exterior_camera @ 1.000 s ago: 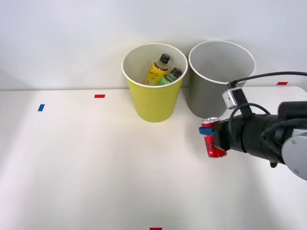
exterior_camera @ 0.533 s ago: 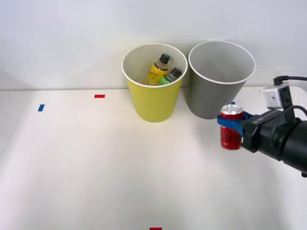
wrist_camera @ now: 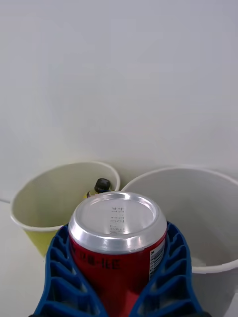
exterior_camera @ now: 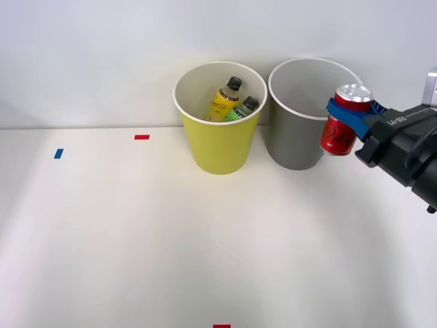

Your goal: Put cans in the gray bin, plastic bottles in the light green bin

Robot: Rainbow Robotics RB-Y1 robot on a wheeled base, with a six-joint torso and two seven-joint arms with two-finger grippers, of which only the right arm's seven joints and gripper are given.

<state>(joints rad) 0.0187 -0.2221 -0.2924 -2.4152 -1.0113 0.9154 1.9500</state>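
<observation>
A red soda can [exterior_camera: 341, 126] with a silver top hangs upright in the air at the gray bin's right rim, held by my right gripper [exterior_camera: 349, 116], which is shut on it. In the right wrist view the can [wrist_camera: 117, 242] sits between the blue ribbed fingers [wrist_camera: 59, 267], with the gray bin [wrist_camera: 208, 208] just beyond. The gray bin [exterior_camera: 300, 137] stands at the back of the table. Touching its left side is the light green bin [exterior_camera: 218, 147], which holds a yellow bottle [exterior_camera: 225, 99] and a green-labelled bottle [exterior_camera: 242, 109]. The light green bin [wrist_camera: 39, 208] and a dark bottle cap [wrist_camera: 102, 185] also appear from the wrist.
Both bins stand close to the white back wall. Small tape marks lie on the white table: red [exterior_camera: 141, 137], blue [exterior_camera: 59, 154], and red at the front edge [exterior_camera: 221, 326]. Open table stretches in front of the bins.
My right gripper has lifted the can off the table and carried it up and right, from in front of the gray bin to beside its right rim.
</observation>
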